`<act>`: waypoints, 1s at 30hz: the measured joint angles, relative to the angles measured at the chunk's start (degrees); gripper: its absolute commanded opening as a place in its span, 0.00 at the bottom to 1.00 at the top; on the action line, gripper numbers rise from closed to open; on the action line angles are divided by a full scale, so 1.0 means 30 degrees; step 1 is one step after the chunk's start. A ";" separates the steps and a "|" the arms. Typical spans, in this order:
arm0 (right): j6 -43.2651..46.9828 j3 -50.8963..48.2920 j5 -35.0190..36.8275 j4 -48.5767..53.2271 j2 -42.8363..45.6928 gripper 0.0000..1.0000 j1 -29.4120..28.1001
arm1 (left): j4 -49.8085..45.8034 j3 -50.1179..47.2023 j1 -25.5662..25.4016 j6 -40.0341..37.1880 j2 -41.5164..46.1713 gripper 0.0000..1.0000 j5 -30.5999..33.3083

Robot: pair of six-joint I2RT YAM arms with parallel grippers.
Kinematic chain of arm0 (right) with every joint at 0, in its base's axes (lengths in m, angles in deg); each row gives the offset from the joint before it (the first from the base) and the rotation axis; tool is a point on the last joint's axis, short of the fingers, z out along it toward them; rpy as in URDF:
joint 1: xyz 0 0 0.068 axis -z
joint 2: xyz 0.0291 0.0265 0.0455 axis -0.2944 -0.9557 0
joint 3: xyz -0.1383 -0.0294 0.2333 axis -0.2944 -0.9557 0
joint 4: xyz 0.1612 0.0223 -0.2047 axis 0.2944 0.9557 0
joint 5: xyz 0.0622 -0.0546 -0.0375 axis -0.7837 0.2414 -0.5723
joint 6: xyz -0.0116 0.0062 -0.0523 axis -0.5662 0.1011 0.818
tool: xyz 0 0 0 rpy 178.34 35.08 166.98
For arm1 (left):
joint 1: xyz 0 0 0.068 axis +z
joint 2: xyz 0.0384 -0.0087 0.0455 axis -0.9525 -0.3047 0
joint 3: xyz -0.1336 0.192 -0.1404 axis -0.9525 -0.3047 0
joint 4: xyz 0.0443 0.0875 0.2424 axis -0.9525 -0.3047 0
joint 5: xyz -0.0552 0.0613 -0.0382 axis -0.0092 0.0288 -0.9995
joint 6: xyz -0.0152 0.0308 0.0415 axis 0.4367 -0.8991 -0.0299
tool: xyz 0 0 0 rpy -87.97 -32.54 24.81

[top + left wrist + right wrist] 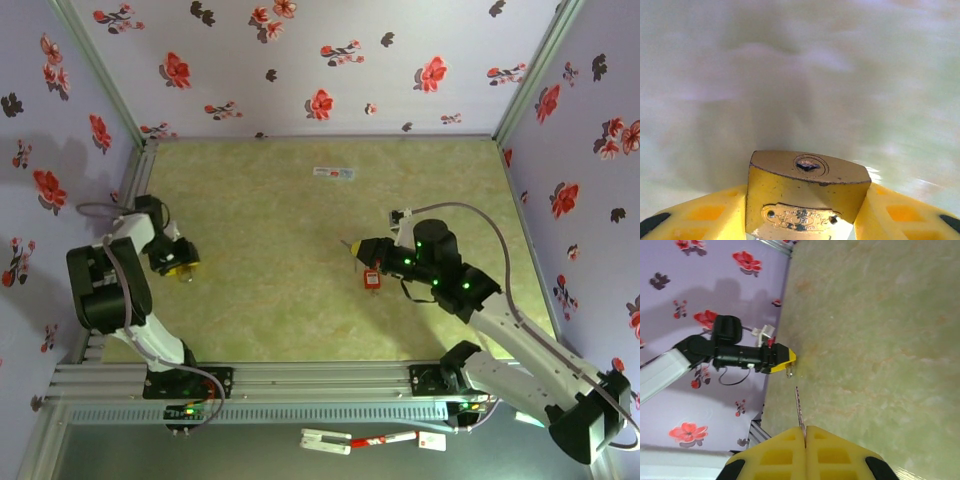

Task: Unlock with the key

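Observation:
A brass padlock (807, 192) sits between the yellow fingers (700, 215) of my left gripper (805, 215), which is shut on its body. The keyhole (808, 165) faces the wrist camera. From above, that left gripper (184, 265) hovers at the table's left side. My right gripper (805, 429) is shut on the key (799, 407), whose thin blade sticks out ahead of the fingertips. A red item lies below the right gripper (360, 247) near the table's middle. In the right wrist view the blade points toward the distant padlock (790, 371), with a wide gap between them.
Floral walls close in the green table (300, 310) on the left, back and right. A small white and red item (333, 173) lies near the back wall. Loose white and red pieces (350, 438) lie below the front rail.

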 measured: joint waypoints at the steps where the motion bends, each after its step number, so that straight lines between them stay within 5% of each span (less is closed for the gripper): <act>1: -0.0102 -0.0131 0.0000 0.0080 -0.0168 0.00 0.0146 | 0.0073 0.0000 -0.0656 -0.0182 0.0291 0.29 -0.0248; 21: -0.0255 -0.1319 0.0015 0.3126 0.0364 0.00 0.1676 | 0.0780 -0.0867 -0.8823 -0.4211 0.3803 0.26 -0.0510; 30: 0.0911 -0.1311 0.0007 0.4881 0.0364 0.00 0.1960 | 0.1821 -0.0954 -1.3398 -0.8342 0.6703 0.26 -0.0831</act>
